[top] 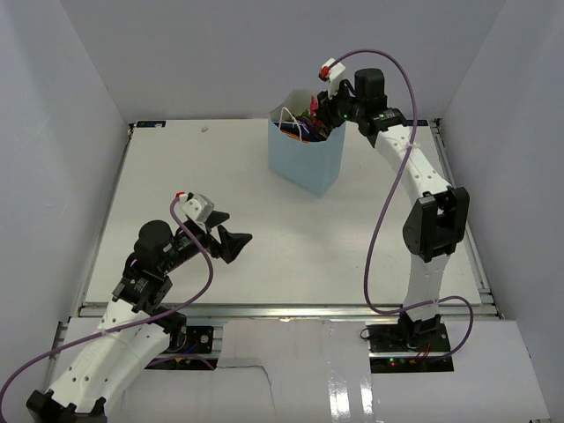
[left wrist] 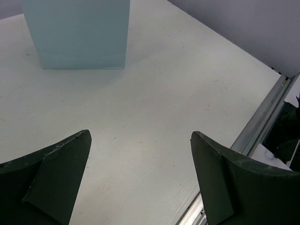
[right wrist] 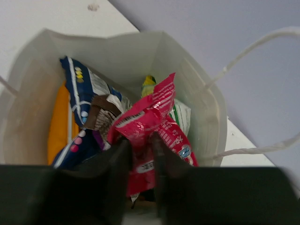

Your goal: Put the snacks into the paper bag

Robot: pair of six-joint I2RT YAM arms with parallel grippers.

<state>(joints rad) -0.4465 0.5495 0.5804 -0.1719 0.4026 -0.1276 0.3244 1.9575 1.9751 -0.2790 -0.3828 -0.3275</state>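
Note:
The light blue paper bag (top: 304, 163) stands upright at the back middle of the table; the left wrist view shows its wall (left wrist: 79, 33). My right gripper (top: 324, 119) reaches into its mouth. In the right wrist view the gripper (right wrist: 139, 140) is opening around the small pink packet (right wrist: 147, 115), which is crumpled between the fingers inside the bag (right wrist: 136, 51). Around it lie the blue chip bag (right wrist: 79, 89), the orange chip bag (right wrist: 58, 126), a dark brown pack (right wrist: 101, 115) and a green packet (right wrist: 149, 84). My left gripper (top: 236, 240) (left wrist: 140, 136) hovers open over bare table at the near left.
White cord handles (right wrist: 253, 47) stick up beside the bag's mouth. A metal rail (left wrist: 262, 122) runs along the table's edge near my left gripper. Grey walls enclose the table on three sides.

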